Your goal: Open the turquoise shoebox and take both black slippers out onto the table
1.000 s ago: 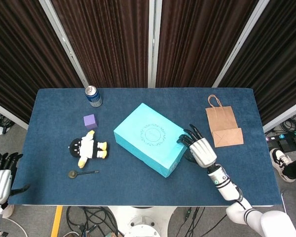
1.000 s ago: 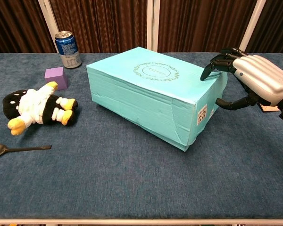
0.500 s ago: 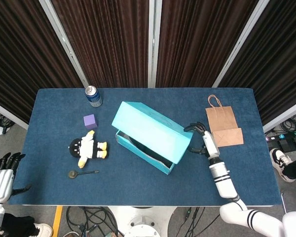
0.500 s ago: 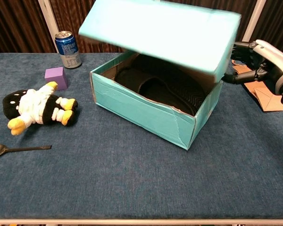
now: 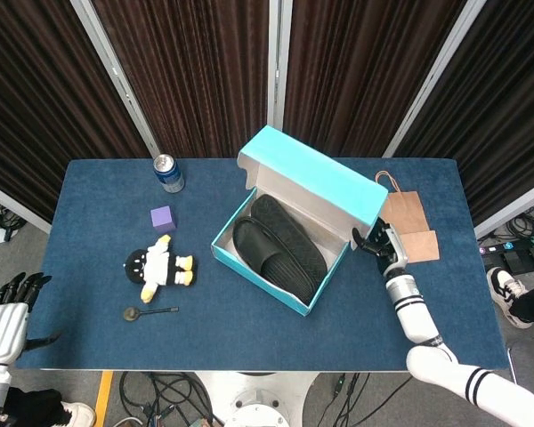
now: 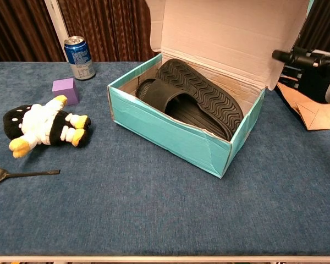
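Both black slippers (image 6: 193, 99) lie inside the opened turquoise shoebox (image 6: 170, 133), just left of the right robot hand (image 5: 380, 244), whose finger state I cannot tell.

Turquoise shoebox (image 5: 265, 274), black slippers (image 5: 280, 245)

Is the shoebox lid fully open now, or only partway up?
Open. The lid stands upright behind the turquoise shoebox, white inside showing, both black slippers exposed.
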### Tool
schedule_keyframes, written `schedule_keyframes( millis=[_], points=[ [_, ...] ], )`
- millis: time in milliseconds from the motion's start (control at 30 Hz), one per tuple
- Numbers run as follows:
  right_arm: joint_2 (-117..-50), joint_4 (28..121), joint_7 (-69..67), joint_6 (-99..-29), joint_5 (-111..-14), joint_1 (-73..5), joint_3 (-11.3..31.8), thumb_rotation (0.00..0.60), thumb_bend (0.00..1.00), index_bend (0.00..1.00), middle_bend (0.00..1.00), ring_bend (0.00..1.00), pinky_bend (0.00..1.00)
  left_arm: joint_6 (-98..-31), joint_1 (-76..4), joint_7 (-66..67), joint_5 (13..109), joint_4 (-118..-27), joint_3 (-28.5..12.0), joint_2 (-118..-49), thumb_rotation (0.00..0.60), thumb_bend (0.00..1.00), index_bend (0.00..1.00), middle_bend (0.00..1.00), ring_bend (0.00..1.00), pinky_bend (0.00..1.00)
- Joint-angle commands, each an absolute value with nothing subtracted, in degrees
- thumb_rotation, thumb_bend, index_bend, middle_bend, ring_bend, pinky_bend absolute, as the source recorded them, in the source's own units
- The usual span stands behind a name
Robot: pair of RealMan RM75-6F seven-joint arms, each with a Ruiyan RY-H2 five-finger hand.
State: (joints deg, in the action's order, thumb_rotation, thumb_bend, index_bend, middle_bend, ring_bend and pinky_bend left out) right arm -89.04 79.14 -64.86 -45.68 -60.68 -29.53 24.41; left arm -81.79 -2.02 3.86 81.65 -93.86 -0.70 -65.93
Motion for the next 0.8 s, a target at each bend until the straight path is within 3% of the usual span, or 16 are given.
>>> schedule_keyframes(
  millis=[33,100,200,333,533,800],
  points=[
    [-87.8,79.1,-65.5,-43.1,-58.0,-30.5,27.1,0.600,0.26,0.13,0.18,0.02,0.00,-81.8,-2.1,3.9,81.6,-93.9,-0.7,-65.9,0.600,0.00,0.16,0.10,0.02,0.13],
    [-86.7,78.7,-65.0,-40.8,-56.3,-31.4,28.4,0.600,0.21,0.02,0.09,0.00,0.00,-81.9,-2.0,3.9,81.7,-93.9,-0.7,-65.9,0.600,0.00,0.16,0.10,0.02,0.13],
    [-84.6,78.4,-62.9,-36.6,-54.1,-32.5,28.7,0.600,0.12,0.00,0.00,0.00,0.00,-82.0,-2.0,3.9,81.8,-94.0,-0.7,-65.9,0.600,0.00,0.16,0.10,0.02,0.13],
    [-80.1,77.7,-58.6,-28.0,-51.9,-34.3,26.8,0.600,0.03,0.00,0.00,0.00,0.00,-82.1,-2.0,4.0,81.9,-94.1,-0.6,-65.8,0.600,0.00,0.16,0.10,0.02,0.13],
    [-70.6,76.6,-49.4,-13.6,-53.5,-38.3,21.9,0.600,0.00,0.00,0.00,0.00,0.00,-82.5,-2.0,4.1,82.1,-94.1,-0.6,-65.7,0.600,0.00,0.16,0.10,0.02,0.13],
    [-62.2,78.1,-41.6,-0.8,-58.8,-37.7,23.3,0.600,0.00,0.00,0.01,0.00,0.00,-82.8,-2.2,4.5,82.7,-94.6,-0.6,-65.7,0.600,0.00,0.16,0.10,0.02,0.13]
  ],
)
